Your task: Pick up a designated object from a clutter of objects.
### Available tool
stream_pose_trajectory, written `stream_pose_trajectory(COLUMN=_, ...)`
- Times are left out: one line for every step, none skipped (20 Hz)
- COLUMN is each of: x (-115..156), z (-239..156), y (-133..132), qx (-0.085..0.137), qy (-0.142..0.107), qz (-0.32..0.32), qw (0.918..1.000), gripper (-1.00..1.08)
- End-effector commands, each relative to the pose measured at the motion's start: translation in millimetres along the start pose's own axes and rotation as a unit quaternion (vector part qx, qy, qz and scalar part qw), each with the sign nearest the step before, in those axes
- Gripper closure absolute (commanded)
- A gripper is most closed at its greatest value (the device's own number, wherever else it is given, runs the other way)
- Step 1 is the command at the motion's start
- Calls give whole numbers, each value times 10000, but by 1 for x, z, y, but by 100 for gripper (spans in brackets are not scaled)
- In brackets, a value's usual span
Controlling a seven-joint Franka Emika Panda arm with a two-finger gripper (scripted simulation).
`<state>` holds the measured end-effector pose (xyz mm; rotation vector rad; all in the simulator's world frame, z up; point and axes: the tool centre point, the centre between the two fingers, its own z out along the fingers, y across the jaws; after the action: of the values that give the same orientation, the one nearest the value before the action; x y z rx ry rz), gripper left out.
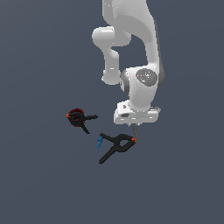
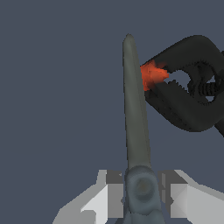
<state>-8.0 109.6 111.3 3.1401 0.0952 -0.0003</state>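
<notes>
I am clamping my jaws (image 2: 138, 199) on the pivot of the small thin scissors with slim grey blades (image 2: 134, 113), which are hanging point-down from me just above the table (image 1: 39, 183). The blade tip is passing right beside the orange tip of the large black spring clamp (image 2: 188, 94) (a snag could twist them loose). Their handles are hidden.

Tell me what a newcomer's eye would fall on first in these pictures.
First, the white arm reaching down from the top of the exterior view, its gripper shut on the scissors, grey blades pointing down. In the wrist view the blades run right beside the orange tip of the large black clamp. A second clamp lies apart toward the exterior view's left, and a tiny blue piece sits against the large clamp.
</notes>
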Motion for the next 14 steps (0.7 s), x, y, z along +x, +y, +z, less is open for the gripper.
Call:
stream_pose_trajectory(x=-7, z=-20, y=21, qx=1, qy=1, qz=21, qw=10000, gripper=108)
stream_pose_trajectory(x=-9, z=-28, y=28, qx=1, qy=1, qz=21, qw=10000, gripper=108)
stream_pose_trajectory(x=-12, z=-37, y=36, qx=4, qy=1, qz=22, qw=10000, gripper=108)
stream_pose_trajectory(x=-14, z=-45, y=44, qx=4, qy=1, qz=22, qw=10000, gripper=108)
stream_pose_trajectory(x=-17, z=-54, y=52, qx=8, qy=2, qz=22, qw=10000, gripper=108)
stream_pose_trajectory(x=-20, z=-62, y=59, qx=8, qy=2, qz=22, qw=10000, gripper=108)
stream_pose_trajectory(x=-23, z=-71, y=68, qx=11, qy=2, qz=22, qw=10000, gripper=108)
stream_pose_trajectory(x=-25, z=-80, y=76, qx=15, qy=2, qz=22, qw=10000, gripper=108)
stream_pose_trajectory(x=-28, z=-90, y=84, qx=15, qy=2, qz=22, qw=10000, gripper=108)
stream_pose_trajectory(x=-31, z=-99, y=93, qx=18, qy=2, qz=22, qw=10000, gripper=108)
stream_pose_trajectory(x=-34, z=-108, y=101, qx=21, qy=3, qz=22, qw=10000, gripper=108)
stream_pose_trajectory(x=-37, z=-117, y=110, qx=21, qy=3, qz=22, qw=10000, gripper=108)
stream_pose_trajectory(x=-39, z=-127, y=118, qx=25, qy=3, qz=22, qw=10000, gripper=108)
stream_pose_trajectory(x=-42, z=-136, y=126, qx=25, qy=3, qz=22, qw=10000, gripper=108)
